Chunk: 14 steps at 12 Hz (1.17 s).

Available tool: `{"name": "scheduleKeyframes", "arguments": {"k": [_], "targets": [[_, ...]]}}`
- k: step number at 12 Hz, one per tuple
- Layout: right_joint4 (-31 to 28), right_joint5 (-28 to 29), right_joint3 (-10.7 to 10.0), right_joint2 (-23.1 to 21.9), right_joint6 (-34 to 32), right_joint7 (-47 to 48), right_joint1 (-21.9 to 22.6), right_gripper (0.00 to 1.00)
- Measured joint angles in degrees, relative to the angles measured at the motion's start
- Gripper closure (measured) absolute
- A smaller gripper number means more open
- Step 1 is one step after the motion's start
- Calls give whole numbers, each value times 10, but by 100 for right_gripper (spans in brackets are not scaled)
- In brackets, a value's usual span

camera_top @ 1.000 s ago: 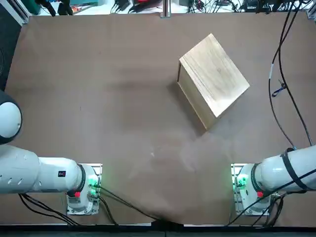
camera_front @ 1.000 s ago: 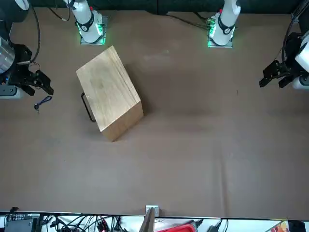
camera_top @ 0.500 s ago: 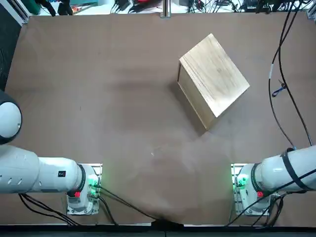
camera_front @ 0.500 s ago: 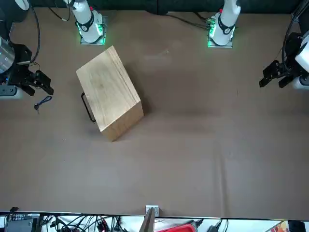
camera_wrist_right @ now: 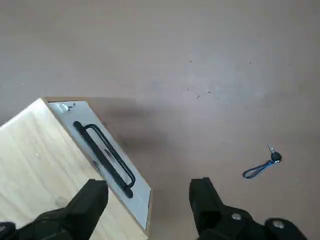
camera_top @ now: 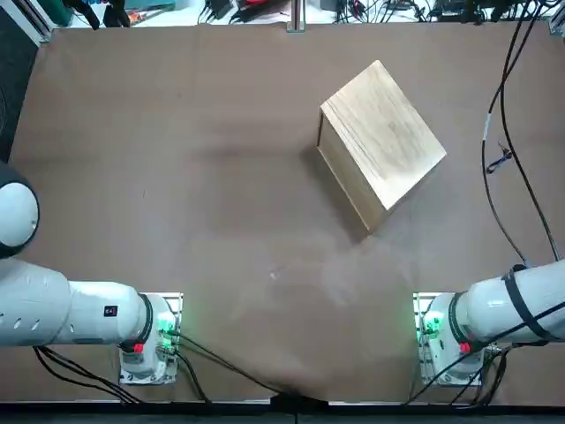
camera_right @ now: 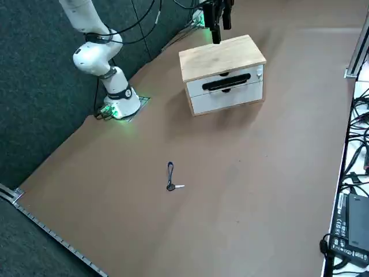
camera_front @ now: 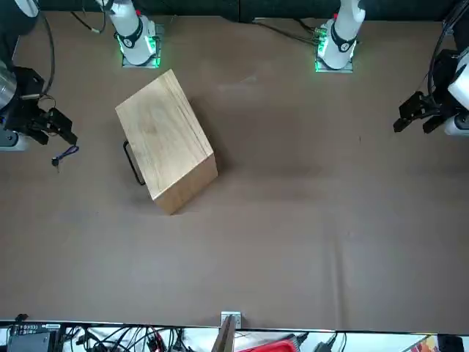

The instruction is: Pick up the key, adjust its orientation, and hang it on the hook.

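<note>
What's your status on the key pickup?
Right gripper open, near the wooden drawer box, holding nothing. Key on table, blue loop attached. Hook on box front.

Wooden box (camera_top: 382, 137) angled on brown table (camera_top: 203, 203), pale arm (camera_top: 499, 309) at lower right

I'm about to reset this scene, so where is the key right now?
The key lies on the table, on the drawer-front side of the wooden box, nearest the open right gripper.
</note>
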Motion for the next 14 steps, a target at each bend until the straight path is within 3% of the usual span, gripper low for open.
{"name": "scheduleKeyframes", "arguments": {"k": [6, 14], "targets": [[-5, 0, -3, 0, -3, 54, -30, 0], [-35, 0, -6, 0, -13, 163, -119, 0]]}}
